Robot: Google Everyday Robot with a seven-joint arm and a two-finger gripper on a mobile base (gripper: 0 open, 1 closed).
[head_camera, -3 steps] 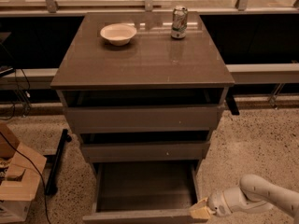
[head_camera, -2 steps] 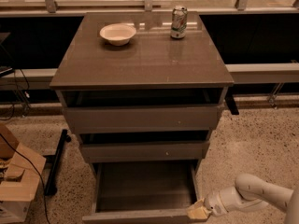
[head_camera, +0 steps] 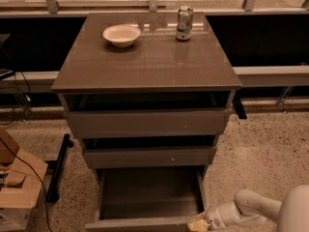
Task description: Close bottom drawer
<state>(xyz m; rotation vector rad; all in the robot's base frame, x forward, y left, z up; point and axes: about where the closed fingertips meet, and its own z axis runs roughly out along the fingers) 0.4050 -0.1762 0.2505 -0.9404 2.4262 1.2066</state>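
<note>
- Since the earlier frame my gripper (head_camera: 197,223) has edged left, nearer the right front corner of the drawer (head_camera: 145,197).
- The drawer is the lowest in the cabinet (head_camera: 145,62), pulled out toward the camera, and it lies just left of my gripper.
- Its front faces the camera, and the front's long axis runs left to right.
- Whether my gripper is spread or closed, I cannot tell.
</note>
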